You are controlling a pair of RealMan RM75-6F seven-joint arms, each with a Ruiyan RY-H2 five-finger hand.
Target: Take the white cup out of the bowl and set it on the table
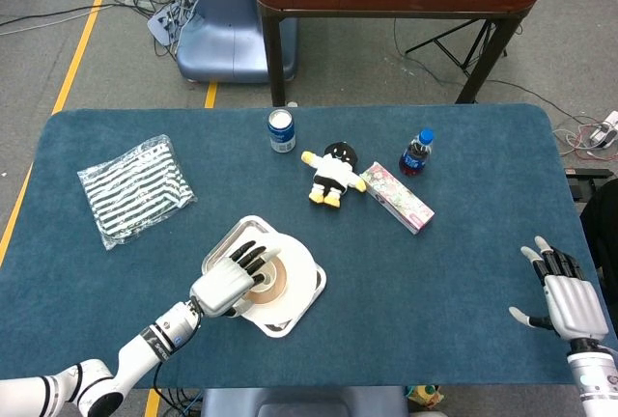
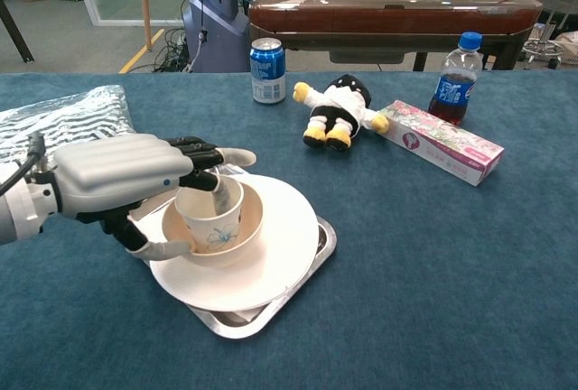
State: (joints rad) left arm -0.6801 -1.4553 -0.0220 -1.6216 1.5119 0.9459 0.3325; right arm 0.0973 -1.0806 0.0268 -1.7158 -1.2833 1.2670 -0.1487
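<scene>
Left hand [image 2: 126, 178] was closing on the white cup [image 2: 209, 216], finger inside the rim, thumb outside. Cup sat upright in the bowl [image 2: 248, 224]. Right hand [image 1: 563, 298] lay spread, holding nothing.

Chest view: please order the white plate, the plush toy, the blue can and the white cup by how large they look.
1. White plate, clearly largest.
2. Plush toy.
3. White cup.
4. Blue can.

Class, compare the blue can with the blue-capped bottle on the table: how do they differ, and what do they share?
The can is short, opaque and mostly blue; the bottle is taller, clear-walled and holds dark liquid. The can has a flat metal top; the bottle narrows to a blue screw cap. The can stands left of the plush toy, the bottle right. Both stand upright, untouched.
</scene>
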